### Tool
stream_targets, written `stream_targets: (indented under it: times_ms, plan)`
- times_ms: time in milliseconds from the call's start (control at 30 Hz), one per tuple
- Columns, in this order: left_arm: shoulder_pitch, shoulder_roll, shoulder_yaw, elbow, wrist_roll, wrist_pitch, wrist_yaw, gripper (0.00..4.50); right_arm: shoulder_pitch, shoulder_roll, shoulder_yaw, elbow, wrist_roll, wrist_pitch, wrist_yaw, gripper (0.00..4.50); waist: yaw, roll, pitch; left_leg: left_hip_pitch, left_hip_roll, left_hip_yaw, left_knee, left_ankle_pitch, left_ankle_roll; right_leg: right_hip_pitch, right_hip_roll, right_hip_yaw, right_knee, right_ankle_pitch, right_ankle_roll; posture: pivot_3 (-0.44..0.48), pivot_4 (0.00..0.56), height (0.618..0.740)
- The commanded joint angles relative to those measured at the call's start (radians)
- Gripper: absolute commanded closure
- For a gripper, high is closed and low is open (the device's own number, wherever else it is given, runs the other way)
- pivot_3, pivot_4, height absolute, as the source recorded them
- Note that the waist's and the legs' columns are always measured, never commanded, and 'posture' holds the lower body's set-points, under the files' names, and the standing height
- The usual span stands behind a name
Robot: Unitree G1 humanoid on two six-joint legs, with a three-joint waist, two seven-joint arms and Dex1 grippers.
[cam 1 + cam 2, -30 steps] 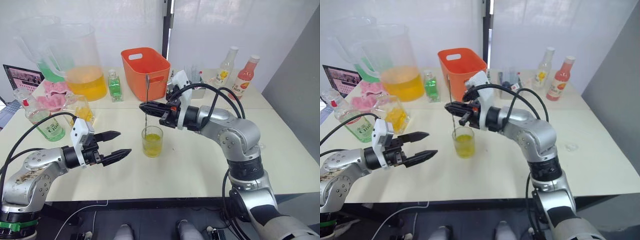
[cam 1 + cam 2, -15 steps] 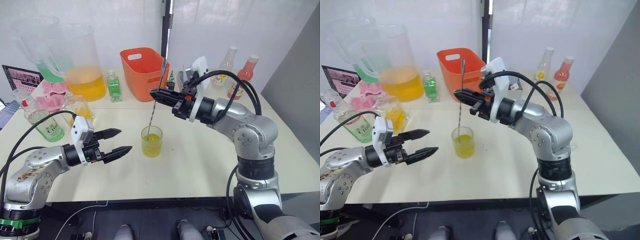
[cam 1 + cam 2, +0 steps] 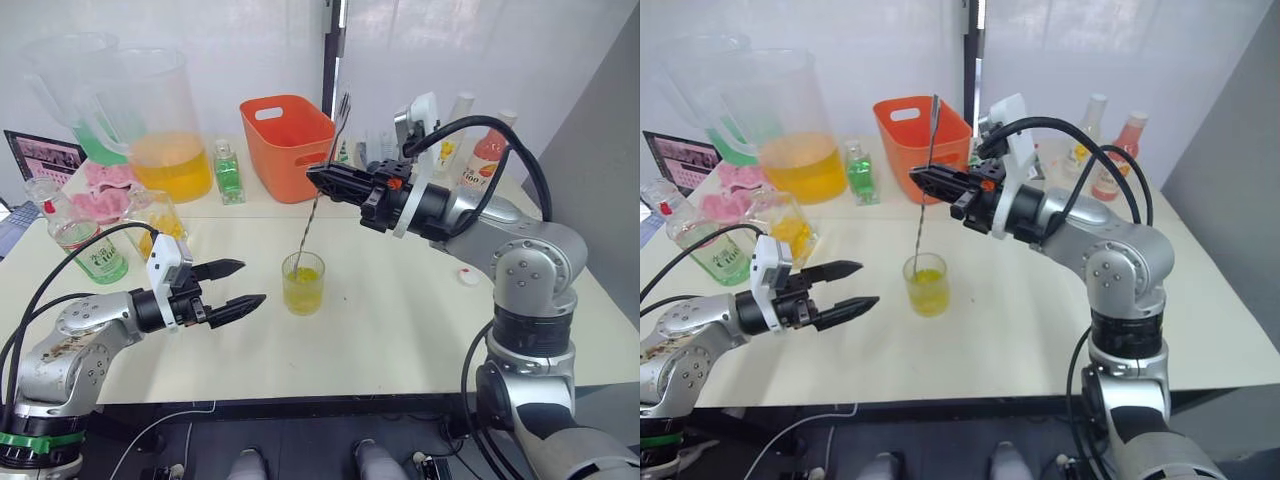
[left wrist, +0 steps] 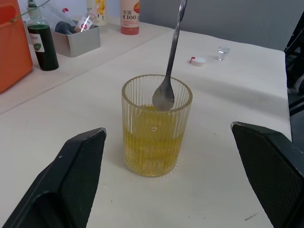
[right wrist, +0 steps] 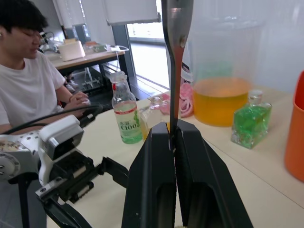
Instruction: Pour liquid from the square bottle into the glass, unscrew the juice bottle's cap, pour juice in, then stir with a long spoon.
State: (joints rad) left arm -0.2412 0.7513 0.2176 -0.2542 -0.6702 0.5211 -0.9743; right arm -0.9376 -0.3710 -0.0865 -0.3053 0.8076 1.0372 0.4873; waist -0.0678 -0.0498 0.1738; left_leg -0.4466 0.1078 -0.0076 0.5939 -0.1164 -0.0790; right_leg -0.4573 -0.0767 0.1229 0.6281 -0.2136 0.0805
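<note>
A ribbed glass [image 3: 303, 283] of yellow liquid stands mid-table. A long metal spoon [image 3: 322, 185] leans over it, its bowl [image 4: 164, 97] inside the glass mouth at the liquid's surface. My right gripper [image 3: 322, 180] is shut on the spoon's handle, above and right of the glass. My left gripper [image 3: 245, 283] hovers open just left of the glass, holding nothing. A clear square bottle [image 3: 155, 215] with yellow liquid stands at the left, and a small green square bottle [image 3: 229, 170] behind it. A C100 juice bottle [image 3: 90, 245] stands far left. A small cap [image 3: 467, 277] lies on the table at the right.
An orange bin [image 3: 288, 145] stands behind the glass. Two large pitchers [image 3: 165, 130] are at the back left. Two more drink bottles [image 3: 490, 150] and a metal tray [image 4: 76, 40] with a dark bottle [image 4: 42, 40] are at the back right. A seated person [image 5: 28, 90] is beyond the table.
My right gripper has risen and drawn back to the right with the spoon, which now tilts with its bowl at the glass mouth. The left gripper has stayed put.
</note>
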Motion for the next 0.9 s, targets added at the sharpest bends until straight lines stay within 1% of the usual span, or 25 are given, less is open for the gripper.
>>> stream_targets:
  times_ms: [33, 467, 600, 733, 800, 900]
  plan:
    - [-0.016, -0.003, 0.012, -0.011, -0.003, -0.023, -0.005, 0.04, -0.028, -0.035, -0.026, -0.030, 0.012, -0.002, -0.002, 4.50, 0.000, 0.000, 0.000, 0.000, 0.000, 0.000, 0.000, 0.000, 0.000, 0.000, 0.000, 0.000, 0.000, 0.000, 0.000, 0.000, 0.150, 0.731]
    - [-0.042, 0.001, 0.006, 0.007, 0.009, -0.035, -0.020, 0.04, -0.023, -0.100, -0.022, -0.003, 0.009, -0.002, 0.018, 4.50, 0.000, 0.000, 0.000, 0.000, 0.000, 0.000, 0.000, 0.000, 0.000, 0.000, 0.000, 0.000, 0.000, 0.000, 0.000, 0.000, 0.150, 0.731]
    - [-0.046, 0.000, 0.003, 0.012, 0.011, -0.040, -0.021, 0.04, -0.034, -0.098, -0.033, 0.009, 0.024, -0.004, 0.019, 4.50, -0.001, 0.000, 0.000, 0.000, 0.000, 0.000, 0.000, 0.000, 0.000, 0.000, 0.000, 0.000, 0.000, 0.000, 0.000, 0.000, 0.150, 0.731]
    - [-0.046, -0.014, 0.002, 0.019, 0.022, -0.051, -0.009, 0.04, -0.088, -0.057, -0.119, 0.066, 0.120, 0.040, -0.030, 4.50, -0.002, 0.000, 0.000, 0.000, 0.000, 0.000, 0.000, 0.000, 0.000, 0.000, 0.000, 0.000, 0.000, 0.000, 0.000, 0.000, 0.150, 0.731]
    - [-0.046, -0.017, 0.003, 0.018, 0.024, -0.051, -0.010, 0.04, -0.097, -0.055, -0.133, 0.073, 0.139, 0.053, -0.043, 4.50, -0.002, 0.000, 0.000, 0.000, 0.000, 0.000, 0.000, 0.000, 0.000, 0.000, 0.000, 0.000, 0.000, 0.000, 0.000, 0.000, 0.150, 0.731]
    - [-0.041, -0.013, 0.008, 0.019, 0.026, -0.055, -0.019, 0.04, -0.142, -0.075, -0.187, 0.095, 0.205, 0.100, -0.074, 4.50, -0.001, 0.000, 0.000, 0.000, 0.000, 0.000, 0.000, 0.000, 0.000, 0.000, 0.000, 0.000, 0.000, 0.000, 0.000, 0.000, 0.150, 0.731]
